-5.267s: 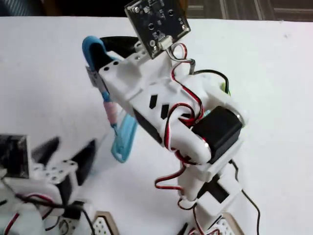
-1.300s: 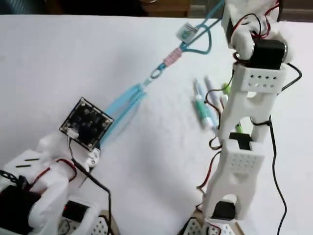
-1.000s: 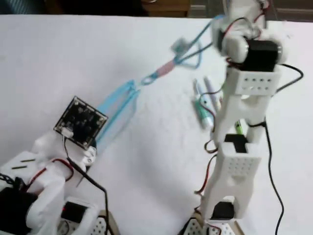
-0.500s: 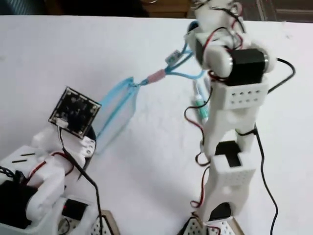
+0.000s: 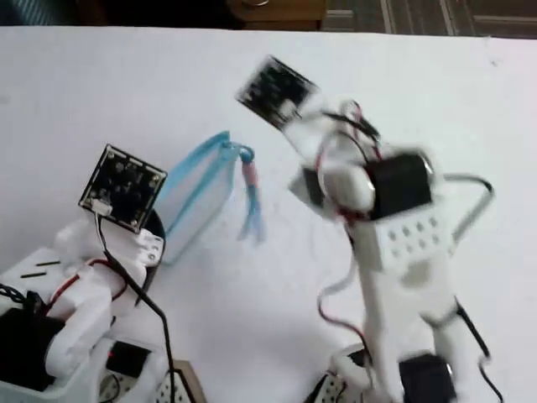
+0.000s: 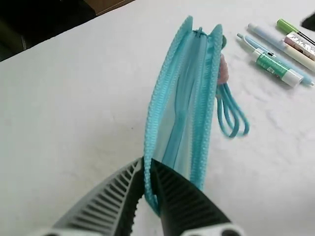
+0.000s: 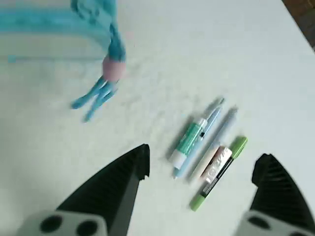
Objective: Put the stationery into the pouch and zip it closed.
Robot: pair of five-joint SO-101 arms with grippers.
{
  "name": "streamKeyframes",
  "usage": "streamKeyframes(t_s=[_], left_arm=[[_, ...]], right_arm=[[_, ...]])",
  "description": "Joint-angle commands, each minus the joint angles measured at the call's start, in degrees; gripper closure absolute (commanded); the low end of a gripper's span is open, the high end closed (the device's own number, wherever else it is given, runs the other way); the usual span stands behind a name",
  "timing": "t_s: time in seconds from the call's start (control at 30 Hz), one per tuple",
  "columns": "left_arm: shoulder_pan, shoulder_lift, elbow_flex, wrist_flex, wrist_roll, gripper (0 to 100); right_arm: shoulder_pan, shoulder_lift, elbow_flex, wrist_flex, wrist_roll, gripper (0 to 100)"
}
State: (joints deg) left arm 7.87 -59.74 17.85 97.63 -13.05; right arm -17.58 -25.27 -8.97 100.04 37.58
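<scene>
High view: the blue pouch [image 5: 198, 191] stands on its long edge on the white table [image 5: 92, 92], a little toward 9 o'clock from the table's middle. It runs from 7 o'clock to 1 o'clock. From its 1 o'clock end a blue strap [image 5: 252, 220] with a pink bead [image 5: 248, 174] trails over the table toward 5 o'clock. The left arm [image 5: 75, 290] comes in from 7 o'clock and meets the pouch's near end. The right arm [image 5: 394, 227] stands at 3 o'clock from the pouch, bent over the table.

In the left wrist view the left gripper [image 6: 147, 164] is narrowed almost shut, pinching one top edge of the pouch at its near end. The zip is undone: its two toothed edges stand apart along the length and meet only at the far end, where the bead and strap hang. The pens [image 6: 275, 46] lie on the table on the strap's side, near the far end but apart from the pouch.

In the right wrist view the right gripper [image 7: 203, 157] is spread wide with nothing held, above the pens. A green-and-white stick [image 7: 188, 140], a blue pen [image 7: 210, 120] touching it, a pale pen [image 7: 225, 129], a beige stick [image 7: 212, 162] and a green marker [image 7: 231, 155] lie side by side, roughly parallel, clear of the strap.
</scene>
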Motion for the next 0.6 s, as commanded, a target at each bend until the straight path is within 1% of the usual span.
streamKeyframes(t_s=[0.0,0.07,0.13,0.27,0.47,0.57], left_arm=[[-0.84,1.19,-0.35,0.18,0.35,98],[-0.84,1.19,-0.35,0.18,0.35,98],[-0.84,1.19,-0.35,0.18,0.35,98],[-0.84,1.19,-0.26,0.26,0.35,98],[-0.84,1.19,0.09,0.26,0.35,98],[-0.84,1.19,0.09,0.26,0.35,98]], right_arm=[[7.08,-5.76,7.91,-3.12,1.76,66.9],[10.95,-3.91,11.78,-5.76,1.76,66.9],[12.00,-0.22,14.77,-8.04,1.58,66.9],[11.65,10.33,15.82,-11.56,1.23,66.9],[10.86,27.56,15.30,-19.82,1.05,66.9],[11.30,36.44,11.69,-22.73,-2.02,66.9]])
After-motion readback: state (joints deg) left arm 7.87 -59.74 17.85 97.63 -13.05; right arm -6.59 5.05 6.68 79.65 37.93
